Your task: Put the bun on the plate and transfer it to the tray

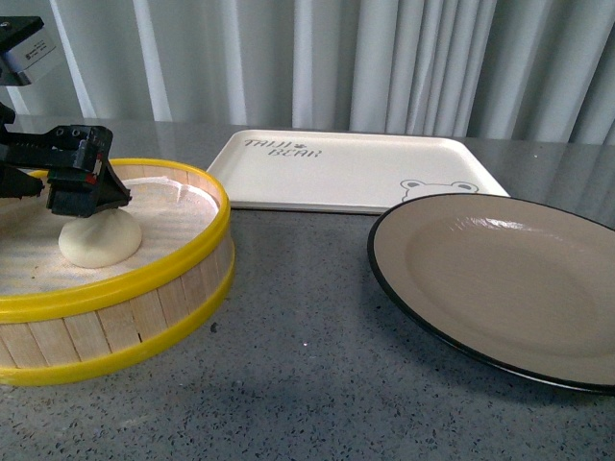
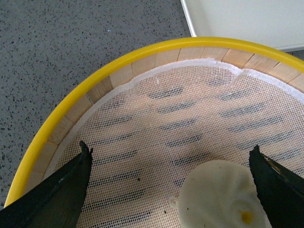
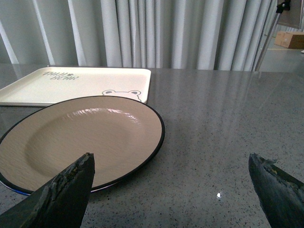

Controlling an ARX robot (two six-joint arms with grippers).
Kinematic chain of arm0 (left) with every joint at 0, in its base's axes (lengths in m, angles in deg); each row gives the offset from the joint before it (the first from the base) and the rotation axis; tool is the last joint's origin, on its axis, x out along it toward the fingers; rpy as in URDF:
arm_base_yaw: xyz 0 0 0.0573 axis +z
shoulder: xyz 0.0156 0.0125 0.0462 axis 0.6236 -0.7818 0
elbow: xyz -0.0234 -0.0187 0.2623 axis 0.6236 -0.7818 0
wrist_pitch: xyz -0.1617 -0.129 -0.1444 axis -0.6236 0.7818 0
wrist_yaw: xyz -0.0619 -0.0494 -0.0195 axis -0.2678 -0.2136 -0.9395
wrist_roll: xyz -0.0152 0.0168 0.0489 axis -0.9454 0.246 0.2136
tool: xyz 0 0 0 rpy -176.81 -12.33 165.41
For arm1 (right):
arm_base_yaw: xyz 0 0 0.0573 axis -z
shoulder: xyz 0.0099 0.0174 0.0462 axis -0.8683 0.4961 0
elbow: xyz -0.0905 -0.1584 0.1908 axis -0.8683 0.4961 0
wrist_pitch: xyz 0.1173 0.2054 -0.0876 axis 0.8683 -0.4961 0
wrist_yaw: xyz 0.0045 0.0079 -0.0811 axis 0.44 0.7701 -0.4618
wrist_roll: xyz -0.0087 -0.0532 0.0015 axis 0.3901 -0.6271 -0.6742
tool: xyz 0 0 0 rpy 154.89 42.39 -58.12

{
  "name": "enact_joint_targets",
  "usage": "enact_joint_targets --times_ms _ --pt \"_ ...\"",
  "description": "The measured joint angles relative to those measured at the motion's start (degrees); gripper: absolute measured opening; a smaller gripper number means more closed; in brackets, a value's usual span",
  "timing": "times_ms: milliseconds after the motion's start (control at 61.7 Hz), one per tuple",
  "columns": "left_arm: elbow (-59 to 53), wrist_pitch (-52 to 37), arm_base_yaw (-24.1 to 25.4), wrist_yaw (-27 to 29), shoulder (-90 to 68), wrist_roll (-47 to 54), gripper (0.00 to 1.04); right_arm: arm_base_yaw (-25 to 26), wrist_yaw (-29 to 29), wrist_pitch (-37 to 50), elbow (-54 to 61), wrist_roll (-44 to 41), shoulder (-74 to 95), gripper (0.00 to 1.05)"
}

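In the front view the left gripper (image 1: 82,197) covers the top of the bun (image 1: 99,245), so its pleats and dot do not show there. The basket (image 1: 96,296) runs off the left edge. The plate (image 1: 500,279) is cut by the right edge. Its far rim hides the lower part of the bear face (image 1: 437,187) and a stretch of the near rim of the tray (image 1: 346,168).

The left wrist view cuts the bun at the bottom edge, shows only a corner of the tray, and crops both fingers (image 2: 57,194).

In the right wrist view the plate runs off the left edge and passes behind one of the fingers (image 3: 66,190) of the right gripper (image 3: 169,156). The tray's lettering (image 3: 59,76) is too small to read there.
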Motion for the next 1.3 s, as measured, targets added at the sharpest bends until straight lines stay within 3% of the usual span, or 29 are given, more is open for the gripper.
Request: enact_joint_targets --times_ms 422,924,1297 --pt "-2.8 1.92 0.74 -2.27 2.86 -0.44 0.98 0.0 0.0 0.0 0.0 0.0 0.0 0.96" --pt "-5.18 1.42 -2.1 -3.58 4.28 -0.24 0.98 0.02 0.0 0.0 0.0 0.0 0.0 0.96" --pt "-5.44 1.16 -2.45 -3.69 4.28 -0.2 0.42 0.02 0.0 0.0 0.0 0.0 0.0 0.96"
